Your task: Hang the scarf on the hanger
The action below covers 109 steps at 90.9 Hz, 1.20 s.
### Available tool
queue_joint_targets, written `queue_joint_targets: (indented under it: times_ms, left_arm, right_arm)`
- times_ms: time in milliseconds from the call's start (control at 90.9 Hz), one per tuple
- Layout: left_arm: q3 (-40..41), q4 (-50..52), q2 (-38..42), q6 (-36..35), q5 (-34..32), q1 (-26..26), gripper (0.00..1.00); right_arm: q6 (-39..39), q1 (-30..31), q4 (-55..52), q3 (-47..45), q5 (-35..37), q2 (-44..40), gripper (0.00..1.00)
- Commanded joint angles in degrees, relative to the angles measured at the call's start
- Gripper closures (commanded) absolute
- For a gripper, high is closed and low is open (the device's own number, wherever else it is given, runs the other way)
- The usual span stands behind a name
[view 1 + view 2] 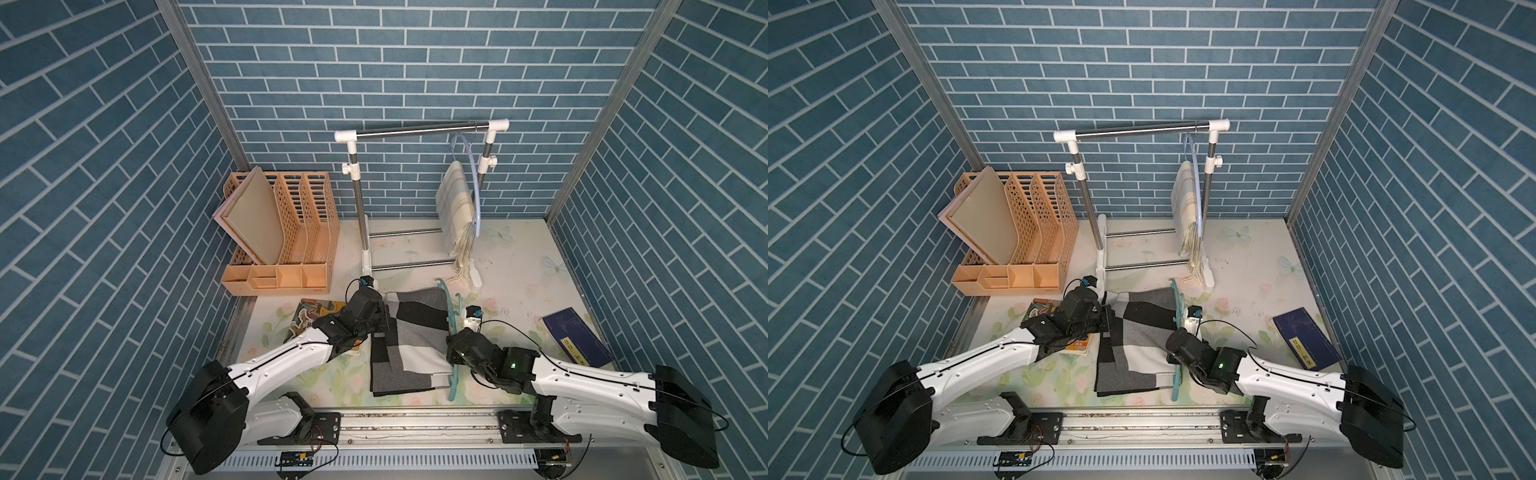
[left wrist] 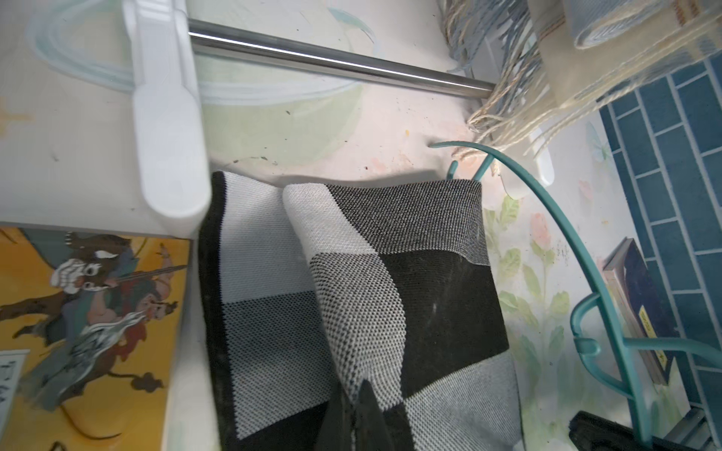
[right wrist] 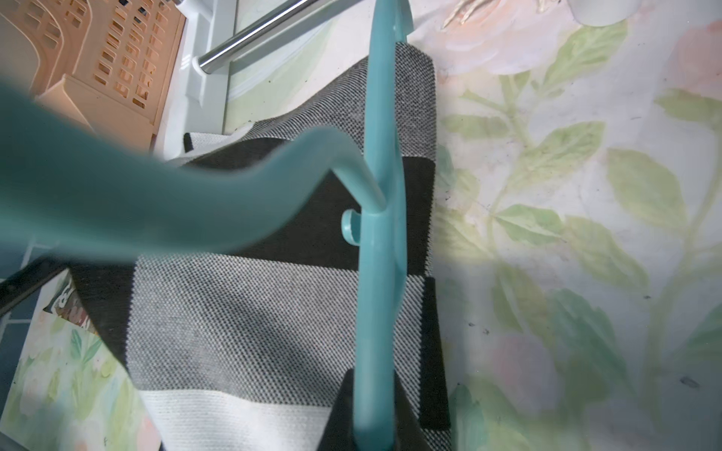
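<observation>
The black, grey and white checked scarf [image 1: 409, 336] [image 1: 1133, 340] lies folded on the table between both arms. My left gripper [image 2: 357, 394] is shut on a raised fold at the scarf's [image 2: 429, 293] left edge. The teal hanger [image 1: 449, 299] [image 1: 1179, 303] runs along the scarf's right edge, over the cloth. My right gripper [image 3: 373, 390] is shut on the hanger's [image 3: 381, 234] bar, with the scarf [image 3: 254, 312] under it. In the left wrist view the hanger [image 2: 566, 234] curves past the scarf's far corner.
A white and steel clothes rack [image 1: 419, 129] stands at the back, with a cream fringed scarf [image 1: 455, 208] on a pale blue hanger. An orange file organiser [image 1: 286, 232] sits at back left. An illustrated book [image 1: 311, 316] lies under the left arm, a blue book [image 1: 577, 336] at right.
</observation>
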<state>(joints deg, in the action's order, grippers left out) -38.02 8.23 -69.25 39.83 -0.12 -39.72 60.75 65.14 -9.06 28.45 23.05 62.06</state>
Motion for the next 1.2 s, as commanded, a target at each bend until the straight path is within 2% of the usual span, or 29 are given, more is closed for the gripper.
queue_joint_targets:
  times_ms: [0,396,418,506,572,671,715,814,968,1056,1188]
  left_arm:
    - [-1.3,4.9,0.5,-3.5,-1.3,2.3,1.00]
    - [0.5,3.6,-1.3,-3.8,2.9,3.6,1.00]
    - [0.8,3.4,-1.6,-3.7,3.1,3.7,0.94]
    - [2.0,3.0,-1.8,-3.3,3.7,3.6,0.55]
    - [2.7,2.8,-0.7,-3.0,3.9,3.6,0.32]
    - [3.5,4.0,2.5,-2.3,3.8,3.5,0.08]
    - [4.2,4.7,4.4,-1.5,3.6,3.3,0.03]
    - [7.4,5.4,9.5,2.0,3.1,0.6,0.02]
    - [12.2,3.6,13.4,9.3,2.1,-8.0,0.07]
    - [13.0,1.6,13.0,11.3,1.9,-11.2,0.09]
    - [13.5,-1.4,9.9,11.3,2.2,-12.4,0.14]
  right_arm:
    - [0.0,-0.3,-1.7,1.1,1.3,1.7,1.00]
    - [-1.7,-0.3,-0.6,2.2,0.0,4.5,1.00]
    - [-1.8,-0.3,-0.7,2.3,-0.1,4.8,1.00]
    - [-2.1,-0.3,-0.3,2.6,-0.4,5.4,1.00]
    - [-2.2,-0.3,-0.1,2.7,-0.7,5.7,1.00]
    - [-2.4,-0.3,0.1,2.9,-0.9,6.0,1.00]
    - [-2.5,-0.3,0.2,2.9,-1.1,6.0,1.00]
    - [-2.9,-0.3,0.5,2.8,-1.4,6.1,1.00]
    - [-3.2,-0.3,1.1,2.7,-1.6,6.3,1.00]
    - [-3.4,-0.3,1.5,2.6,-1.9,6.4,1.00]
    - [-3.6,-0.3,1.8,2.6,-2.0,6.7,1.00]
